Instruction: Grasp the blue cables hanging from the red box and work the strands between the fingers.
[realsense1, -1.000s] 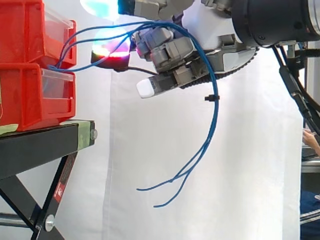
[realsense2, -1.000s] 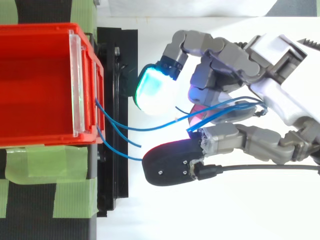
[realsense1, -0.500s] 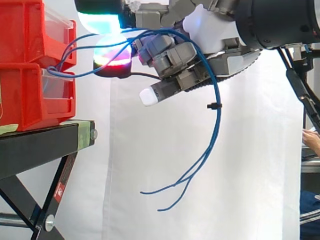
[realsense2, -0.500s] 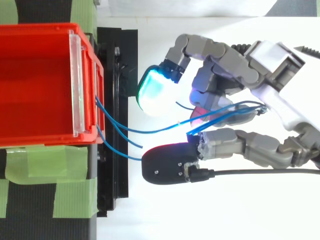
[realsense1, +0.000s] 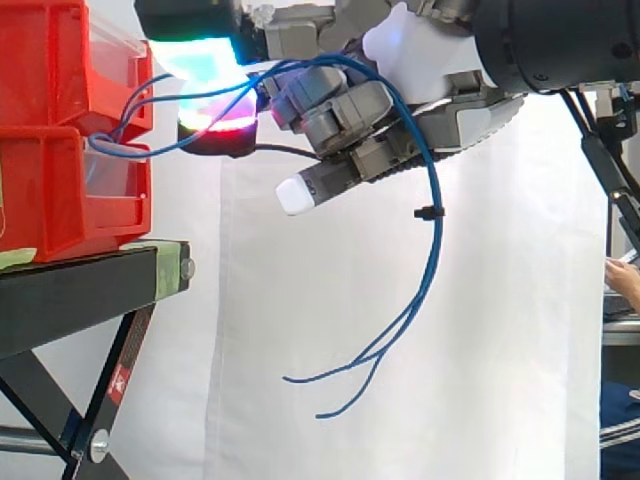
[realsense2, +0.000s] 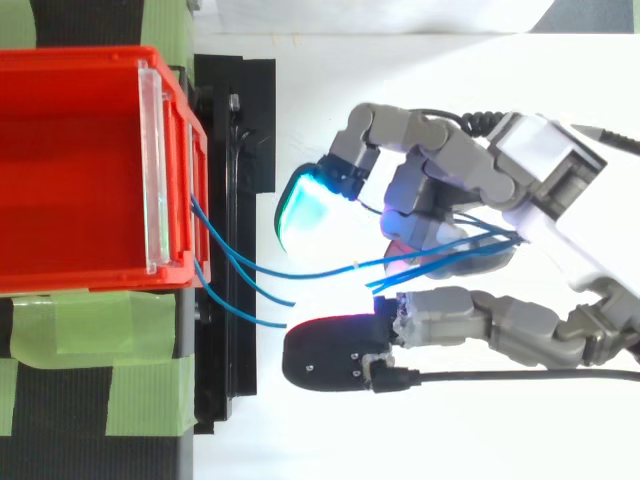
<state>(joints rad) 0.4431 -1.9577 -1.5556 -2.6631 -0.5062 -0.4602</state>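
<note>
Side view puts the hand right in front of you, high in the picture, reaching in from the right toward the red bins. Its fingers are curled and the blue cables run through them: the strands come in between the fingers, arch over the curled grey fingers and drop down on the wrist side. So you have the hand closed on the strands, not spread. One fingertip glows white and points down and to the left, below the bundle. A small black tie clips the strands together just under the hand. Below it they hang free in a long curve, and the loose ends fan apart well beneath the hand, touching nothing.

From the top view, you see the hand with the cables passing between a finger with a green-cyan pad on one side and a finger with a black-backed pad glowing magenta on the other. Two strands fade into the glare just short of that black pad.

Farther left, the strands lead to the front of the upper red box, leaving it near the clear panel at its lip. A second red bin sits directly under it. Both rest on the black stand, which carries strips of green tape. Behind everything hangs the white curtain.
</note>
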